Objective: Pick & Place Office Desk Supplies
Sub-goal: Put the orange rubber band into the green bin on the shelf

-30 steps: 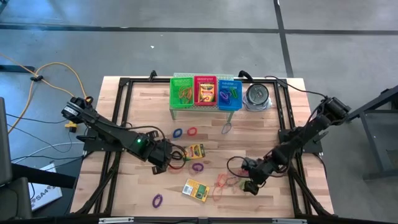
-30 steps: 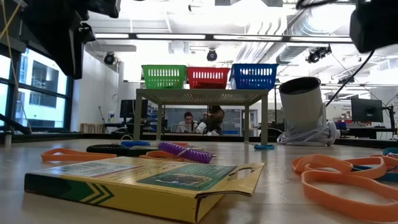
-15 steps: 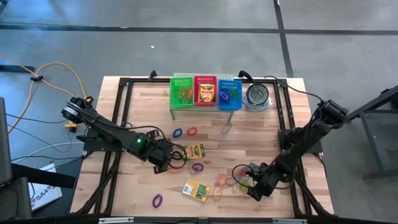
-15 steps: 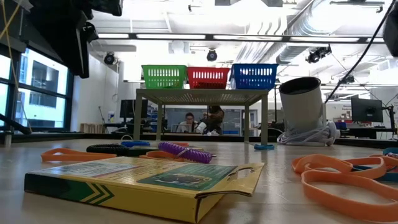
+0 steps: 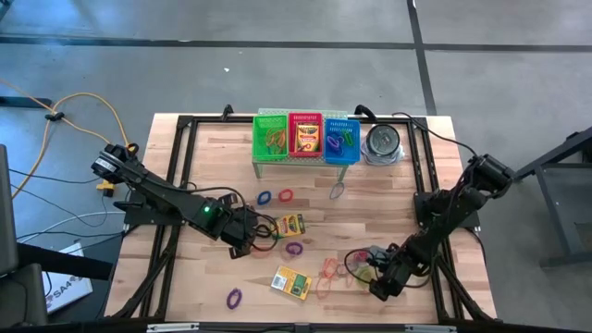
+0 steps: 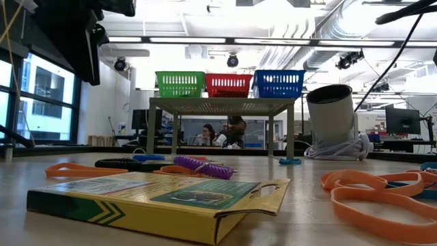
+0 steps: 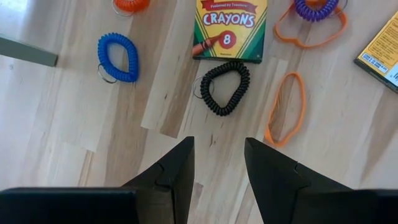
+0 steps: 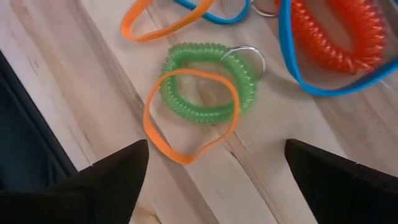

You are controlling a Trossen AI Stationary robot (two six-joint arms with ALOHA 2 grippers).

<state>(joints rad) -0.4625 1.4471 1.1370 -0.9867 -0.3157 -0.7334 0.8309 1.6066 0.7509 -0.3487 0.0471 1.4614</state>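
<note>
Left tool [image 7: 216,163]: fingers apart, nothing between them, well above the table [image 5: 388,199]. Just ahead of its tips lies a black coil loop [image 7: 224,88]; directly beyond that, a crayon box [image 7: 231,28] face up, the loop's far edge touching or nearly touching the box. To one side of the black loop an orange rubber band [image 7: 286,107] lies flat; to the other side, farther off, a blue coil loop [image 7: 117,57]. A purple coil [image 7: 316,7] ringed by another orange band sits beyond, next to the box.

Right tool [image 8: 214,171]: fingers spread wide, empty, hovering above a green coil loop [image 8: 208,83] with a metal ring attached. An orange band [image 8: 189,115] lies across the green loop, overlapping it. Beyond these, a red-orange coil [image 8: 339,34] sits inside a blue band [image 8: 311,78].

High view: the right tool [image 5: 381,282] is at the table's near right part, with a second crayon box [image 5: 291,282] well apart toward the left tool. A purple loop [image 5: 234,298] lies alone near the front edge.

Green [image 5: 271,139], red [image 5: 305,137] and blue [image 5: 340,141] baskets stand in a row at the far side; the red one holds what looks like a crayon box. Metal tin [image 5: 382,142] beside the blue basket.
</note>
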